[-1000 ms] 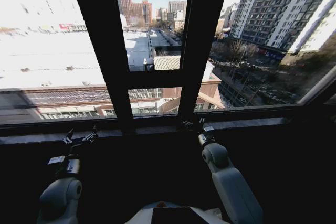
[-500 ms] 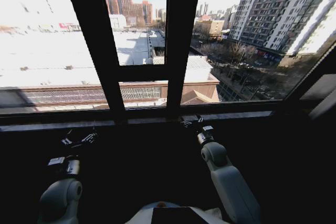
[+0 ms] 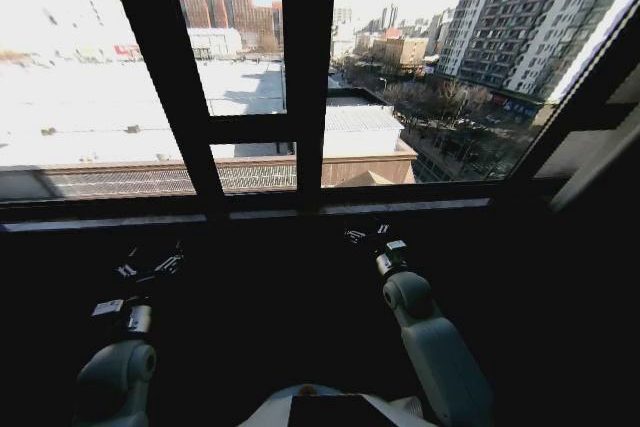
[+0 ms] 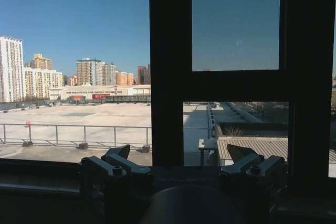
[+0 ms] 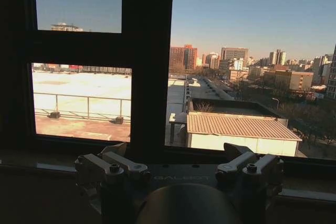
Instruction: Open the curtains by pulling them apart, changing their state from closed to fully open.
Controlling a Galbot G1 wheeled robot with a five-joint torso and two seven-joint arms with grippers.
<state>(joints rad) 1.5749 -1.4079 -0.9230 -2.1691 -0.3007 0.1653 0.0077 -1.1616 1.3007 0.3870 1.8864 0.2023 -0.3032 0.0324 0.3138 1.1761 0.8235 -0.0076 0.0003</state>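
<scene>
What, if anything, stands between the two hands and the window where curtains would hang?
Nothing visible does. The left hand and right hand hang open and empty, low before the sill, with bare space up to the black window frame. The panes ahead stand uncovered.

Faint embossed lettering runs across the dark housing of the right pincer (image 5: 181, 169) between its two finger mounts in the right wrist view; it appears to read "GALBOT". Similar lettering sits at the same spot on the left pincer (image 4: 181, 167) in the left wrist view, too dark to read. A red sign (image 4: 101, 97) hangs on a distant low building in the left wrist view, its characters too small to make out. No other text can be read.
</scene>
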